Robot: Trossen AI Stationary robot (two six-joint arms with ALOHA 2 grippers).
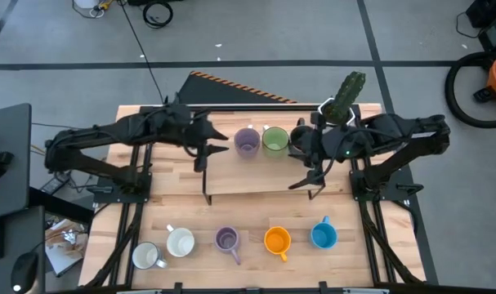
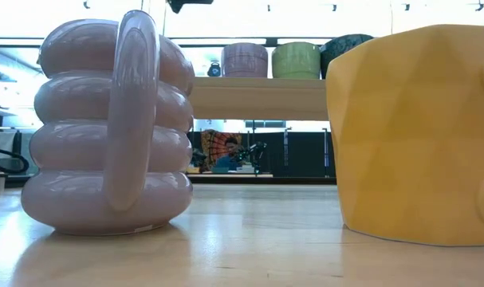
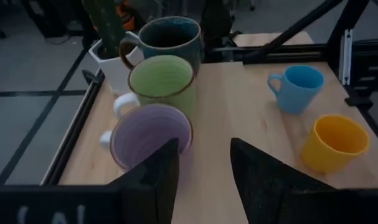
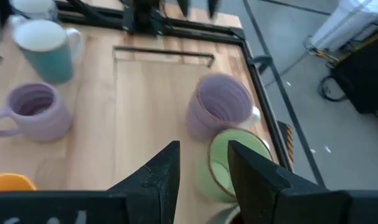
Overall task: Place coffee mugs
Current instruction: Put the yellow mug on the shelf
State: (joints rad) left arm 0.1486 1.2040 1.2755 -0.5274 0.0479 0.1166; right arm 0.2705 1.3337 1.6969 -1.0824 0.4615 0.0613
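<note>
The bench carries a raised wooden shelf across its middle, and the mugs stand in two rows. Three are already on the shelf, side by side: the lilac mug, the green mug just beside it, and the dark mug at the end nearest the cactus pot. In the low view they stand upright in one line on the shelf.

The other five wait on the bench in the front row: two white mugs, a second lilac mug, the orange mug and the blue mug.

The left gripper hangs over the shelf, just beside the lilac mug. In the left wrist view its jaws stand apart with bare wood between them; one fingertip is close to the mug's rim, but I cannot see a grip. The right gripper hangs at the other end of the shelf, near the dark mug. Its jaws are also released and hold nothing.

The coming move, as I judge it, turns on this: every mug not yet placed lies in front of both jaws, below the shelf. The white mugs are nearer to the left arm, the blue and orange mugs nearer to the right arm. The free space on the shelf is on the left arm's side.
</note>
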